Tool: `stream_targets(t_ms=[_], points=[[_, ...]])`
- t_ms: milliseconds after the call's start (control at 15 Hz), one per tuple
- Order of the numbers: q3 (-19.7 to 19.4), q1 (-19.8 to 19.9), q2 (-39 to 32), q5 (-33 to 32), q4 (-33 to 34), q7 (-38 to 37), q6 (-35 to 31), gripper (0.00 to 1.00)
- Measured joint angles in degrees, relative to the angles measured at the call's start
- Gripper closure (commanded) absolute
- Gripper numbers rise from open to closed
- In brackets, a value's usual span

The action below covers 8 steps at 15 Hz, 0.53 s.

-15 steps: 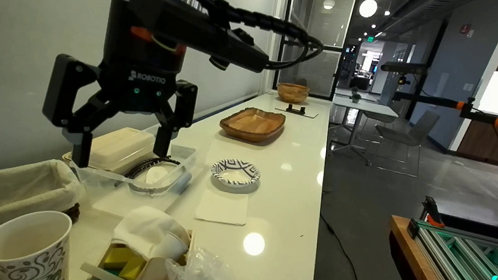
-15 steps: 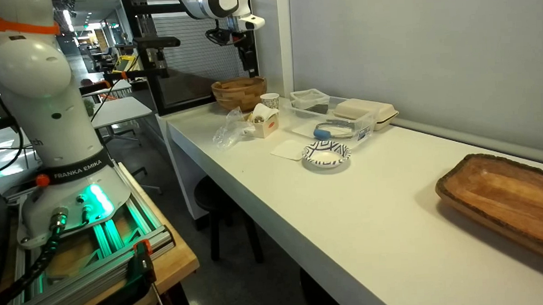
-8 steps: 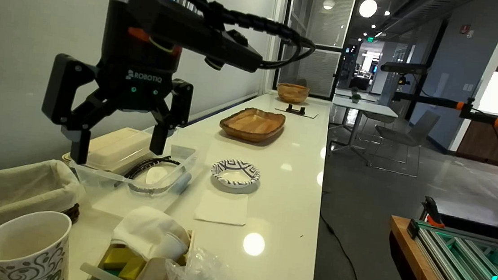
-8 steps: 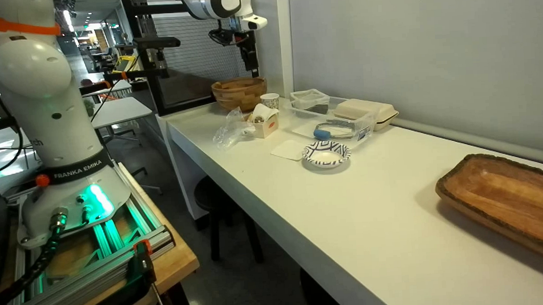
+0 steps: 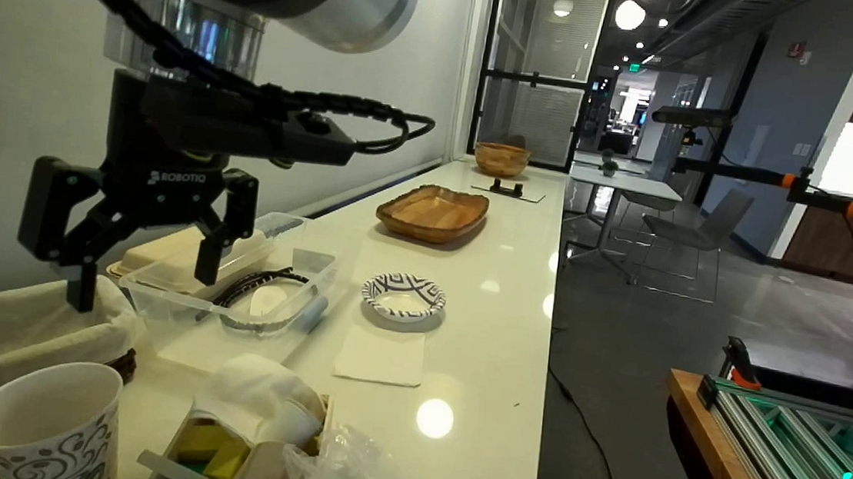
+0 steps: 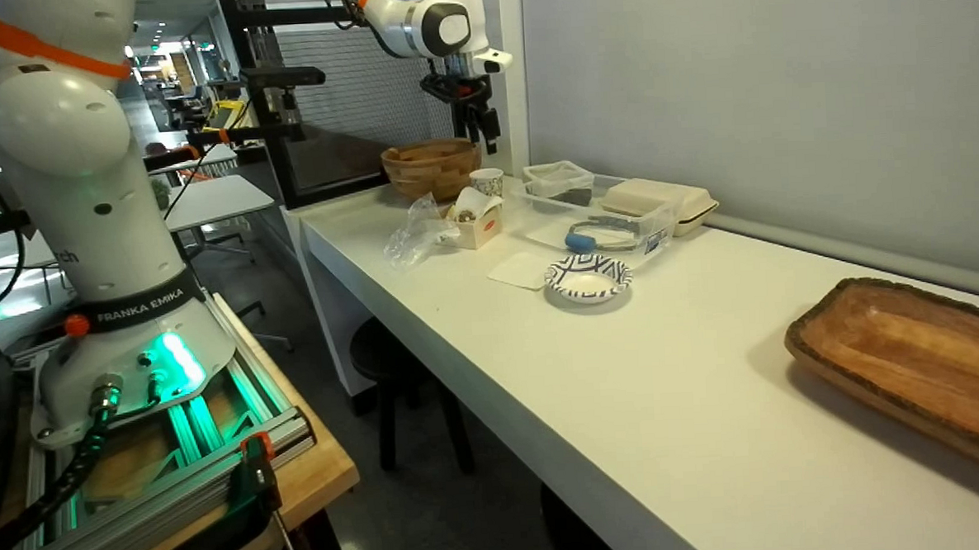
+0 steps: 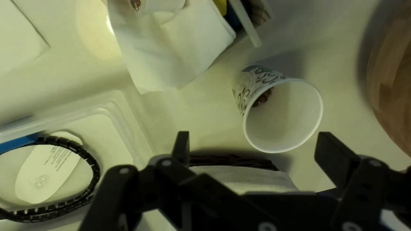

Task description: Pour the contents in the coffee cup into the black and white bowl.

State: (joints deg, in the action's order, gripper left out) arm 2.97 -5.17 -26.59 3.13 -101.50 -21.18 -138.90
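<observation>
One long white counter (image 6: 668,399) beside pale wall (image 6: 763,114), patterned bowl (image 6: 589,280) atop.

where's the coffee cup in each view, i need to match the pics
In an exterior view: coffee cup at the bottom left, base cut off by the frame.
In an exterior view: coffee cup, small, above the centre.
Wrist view: coffee cup, right of centre.
Shared landmark: the clear bin, right of the coffee cup in both exterior views, lower left in the wrist view.
</observation>
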Motion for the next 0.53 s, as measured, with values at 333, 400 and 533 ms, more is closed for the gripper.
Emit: stream_targets(t_ms=[333,400,533], points=[[-0.41,-2.99,-9.31,-0.15,10.58,0.11,2.26,0.0],[-0.57,-3.68,-10.95,-0.29,12.77,0.11,3.16,0.0],[-0.95,-4.95,-13.86,-0.64,17.02,0.11,5.0,0.0]])
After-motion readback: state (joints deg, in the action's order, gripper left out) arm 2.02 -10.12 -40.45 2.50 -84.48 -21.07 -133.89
